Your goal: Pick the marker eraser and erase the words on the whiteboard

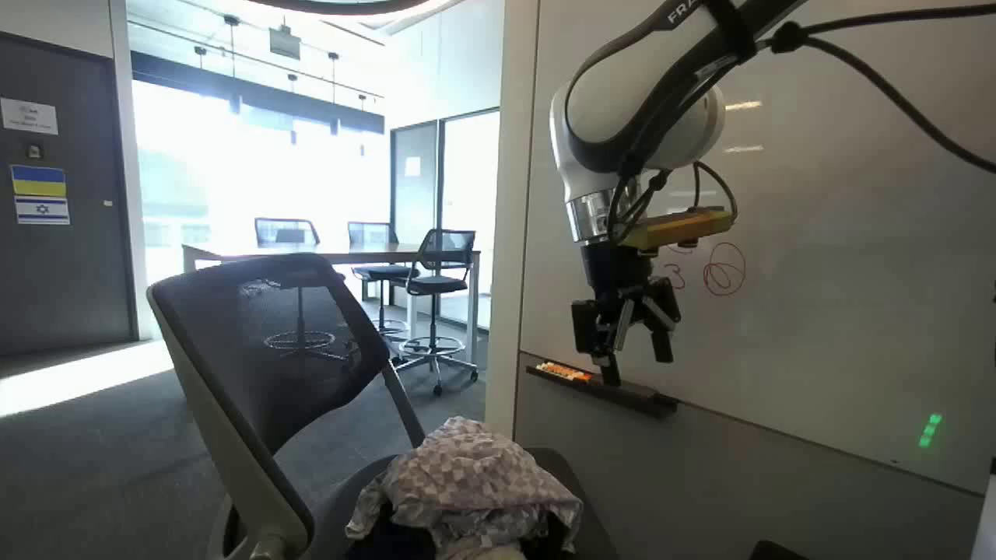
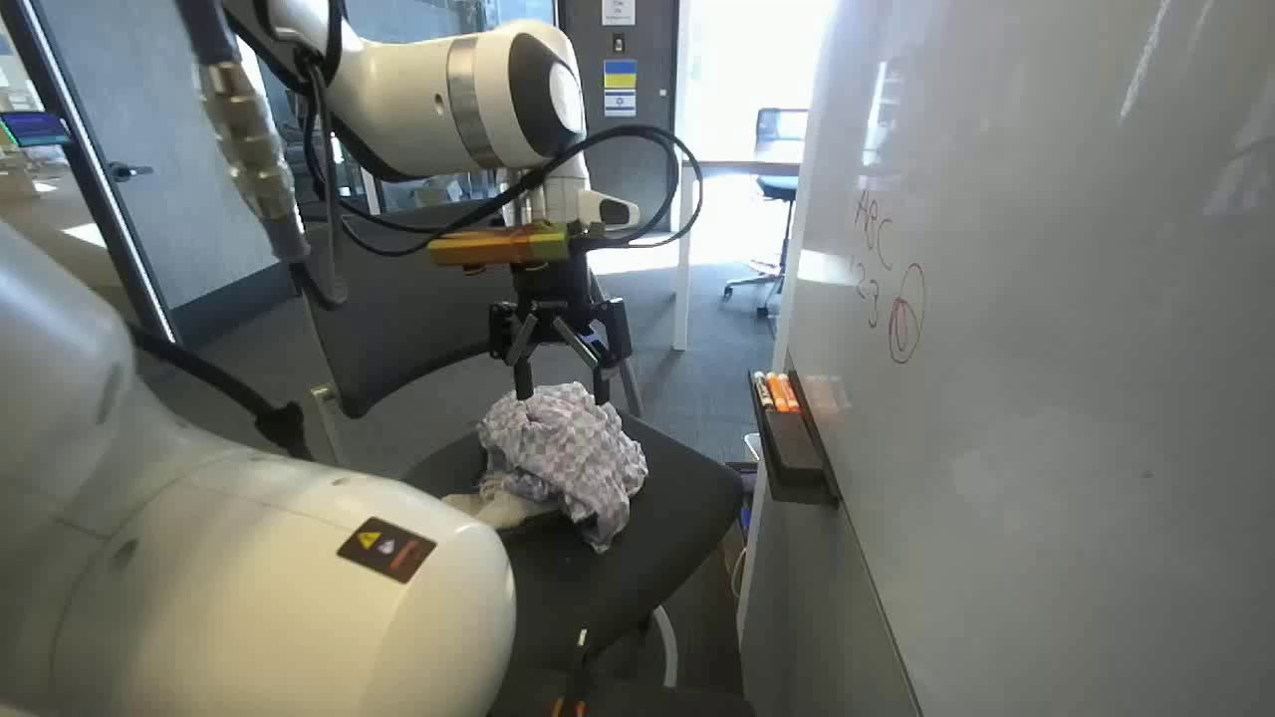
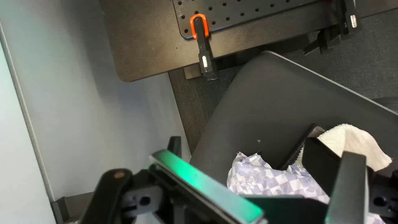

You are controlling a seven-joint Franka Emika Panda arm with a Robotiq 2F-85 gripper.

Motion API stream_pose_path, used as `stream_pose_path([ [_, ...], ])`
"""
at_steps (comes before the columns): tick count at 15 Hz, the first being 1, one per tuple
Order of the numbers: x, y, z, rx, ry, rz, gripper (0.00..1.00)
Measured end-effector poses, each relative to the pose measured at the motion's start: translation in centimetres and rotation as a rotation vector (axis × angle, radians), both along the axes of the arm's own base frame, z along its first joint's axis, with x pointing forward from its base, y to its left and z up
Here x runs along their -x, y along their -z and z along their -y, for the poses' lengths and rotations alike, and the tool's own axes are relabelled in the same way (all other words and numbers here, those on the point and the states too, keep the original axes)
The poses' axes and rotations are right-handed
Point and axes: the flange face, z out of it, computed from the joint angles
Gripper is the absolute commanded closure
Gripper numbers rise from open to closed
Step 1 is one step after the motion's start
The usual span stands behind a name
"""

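Note:
The whiteboard (image 1: pixel 840 311) (image 2: pixel 1046 398) fills one side in both exterior views. Thin red words (image 2: pixel 874 231) and loops (image 1: pixel 724 269) are on it; the arm hides part of the writing in an exterior view. A dark brown rectangular block (image 2: pixel 794 440), which looks like the marker eraser, lies on the dark ledge (image 2: pixel 805 493) beside the markers. My gripper (image 2: pixel 563 384) (image 1: pixel 636 358) points down, open with nothing between its fingers. It hangs over the chair, apart from the board and ledge. In the wrist view its fingers (image 3: pixel 273 183) are spread; the block is not visible there.
Several markers (image 2: pixel 777 391) (image 1: pixel 564 372) lie on the ledge. A checkered cloth (image 2: pixel 568 448) (image 3: pixel 273 183) is heaped on a dark chair seat (image 2: pixel 687 468) below the gripper. A black table (image 3: pixel 146 46) with a clamp (image 3: pixel 203 53) shows in the wrist view. Cables loop around the arm.

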Motion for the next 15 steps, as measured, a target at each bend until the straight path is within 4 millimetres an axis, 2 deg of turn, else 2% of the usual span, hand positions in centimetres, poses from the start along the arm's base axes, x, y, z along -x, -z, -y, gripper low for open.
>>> stream_pose_path([
  [15, 0.0, 0.18, 0.08, 0.0, 0.005, 0.005, 0.0],
])
